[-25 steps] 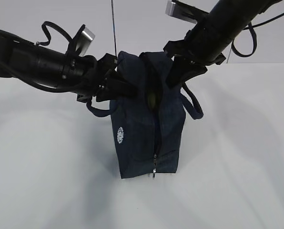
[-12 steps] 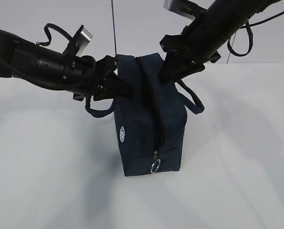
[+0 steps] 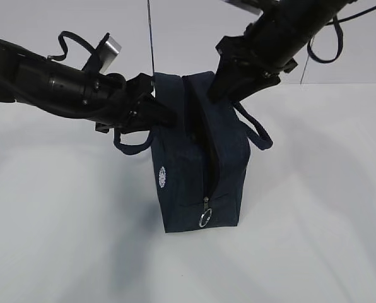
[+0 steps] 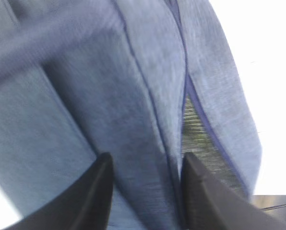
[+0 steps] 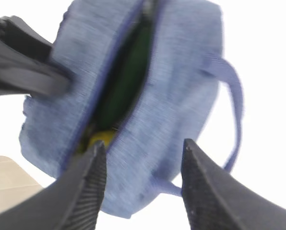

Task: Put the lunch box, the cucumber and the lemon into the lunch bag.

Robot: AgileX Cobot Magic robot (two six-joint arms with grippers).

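The navy lunch bag (image 3: pixel 197 164) stands upright on the white table, its top zipper open in a narrow slit. Seen through the slit in the right wrist view are the dark green cucumber (image 5: pixel 128 72) and, below it, a bit of the yellow lemon (image 5: pixel 101 138). The lunch box is hidden. My left gripper (image 3: pixel 166 117) is at the bag's upper left edge. Its fingers stand apart, and the bag's top wall (image 4: pixel 148 124) lies between them. My right gripper (image 3: pixel 221 88) hangs open just above the bag's right top edge (image 5: pixel 172 96), holding nothing.
Two loop handles droop from the bag, one on the left (image 3: pixel 132 144) and one on the right (image 3: pixel 254 129). A metal ring pull (image 3: pixel 205 220) hangs low on the bag's front. The white table (image 3: pixel 314 240) surrounds the bag. A thin vertical rod (image 3: pixel 151 38) stands behind it.
My right gripper has opened, let go of the bag's edge and risen a little. My left jaws have parted. The bag's mouth has narrowed and the bag has settled.
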